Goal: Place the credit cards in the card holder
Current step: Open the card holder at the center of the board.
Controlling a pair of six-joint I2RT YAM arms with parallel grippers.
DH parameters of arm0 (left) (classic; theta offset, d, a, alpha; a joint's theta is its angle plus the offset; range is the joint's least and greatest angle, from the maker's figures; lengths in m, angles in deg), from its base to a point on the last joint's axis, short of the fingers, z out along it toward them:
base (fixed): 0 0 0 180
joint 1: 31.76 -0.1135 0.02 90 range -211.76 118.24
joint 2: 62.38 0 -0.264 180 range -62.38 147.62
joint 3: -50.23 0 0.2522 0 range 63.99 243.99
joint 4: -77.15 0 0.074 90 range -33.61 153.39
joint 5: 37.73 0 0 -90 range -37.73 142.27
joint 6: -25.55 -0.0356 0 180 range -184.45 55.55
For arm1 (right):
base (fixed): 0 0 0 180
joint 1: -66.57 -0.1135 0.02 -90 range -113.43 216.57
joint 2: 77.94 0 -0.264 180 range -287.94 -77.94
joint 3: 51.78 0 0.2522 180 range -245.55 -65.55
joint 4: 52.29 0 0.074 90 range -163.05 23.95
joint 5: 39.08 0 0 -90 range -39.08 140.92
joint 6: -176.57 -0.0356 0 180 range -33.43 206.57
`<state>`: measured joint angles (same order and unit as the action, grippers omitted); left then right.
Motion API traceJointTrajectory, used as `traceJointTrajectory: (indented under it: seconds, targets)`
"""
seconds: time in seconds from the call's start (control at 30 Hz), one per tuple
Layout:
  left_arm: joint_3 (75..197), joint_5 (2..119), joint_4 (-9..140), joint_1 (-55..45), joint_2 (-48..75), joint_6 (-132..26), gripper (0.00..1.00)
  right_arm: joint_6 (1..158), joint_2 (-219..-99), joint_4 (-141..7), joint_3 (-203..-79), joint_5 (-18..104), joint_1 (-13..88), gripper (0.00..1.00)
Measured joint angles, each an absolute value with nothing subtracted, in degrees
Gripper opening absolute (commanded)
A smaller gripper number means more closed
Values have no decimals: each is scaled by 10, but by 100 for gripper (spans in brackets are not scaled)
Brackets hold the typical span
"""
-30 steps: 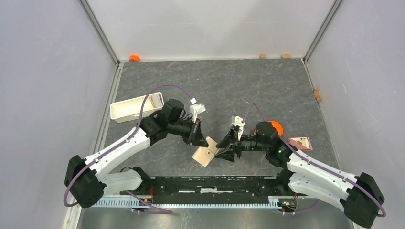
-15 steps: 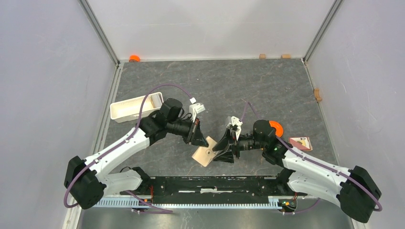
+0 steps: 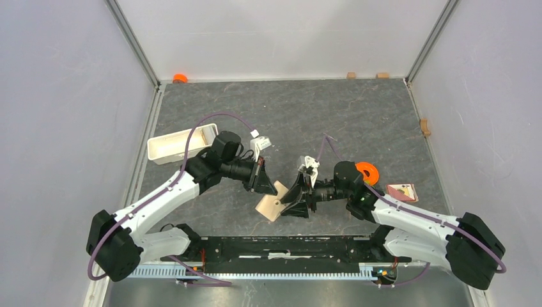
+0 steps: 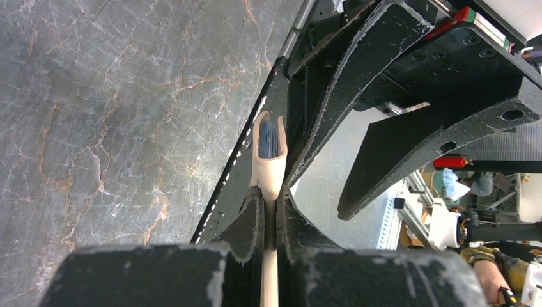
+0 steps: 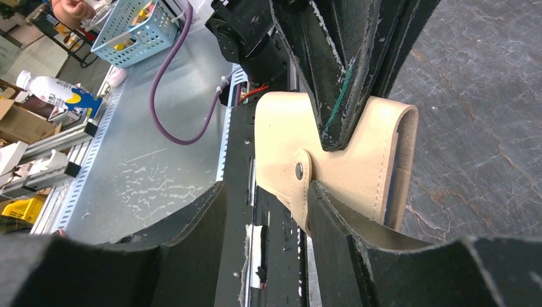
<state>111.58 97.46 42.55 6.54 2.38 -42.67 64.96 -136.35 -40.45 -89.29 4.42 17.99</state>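
Your left arm stretches from its base toward the middle of the table [image 3: 358,115], with the wrist angled down. Your left gripper [image 3: 267,187] is clamped tight on the card holder [image 3: 271,207], which is tilted near the front edge. Your right arm folds inward opposite it. Your right gripper [image 3: 295,203] has its jaws spread, and the holder's snap tab [image 5: 300,192] sits between them, close against one finger. A pale card [image 3: 401,192] lies flat beside your right forearm, well apart from the holder.
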Motion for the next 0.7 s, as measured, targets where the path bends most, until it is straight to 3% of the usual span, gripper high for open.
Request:
traceJointTrajectory:
  seconds: [0.13, 0.37, 0.7]
  targets:
    - [1110, 980, 425, 56, 24, -421, 2, 644, -1377, -393, -893, 51, 175, 48]
    - [1105, 989, 429, 41, 24, -415, 2, 644, -1392, -382, -893, 82, 169, 26]
    - [1092, 973, 441, 25, 23, -393, 2, 654, -1399, -385, -893, 87, 146, 18]
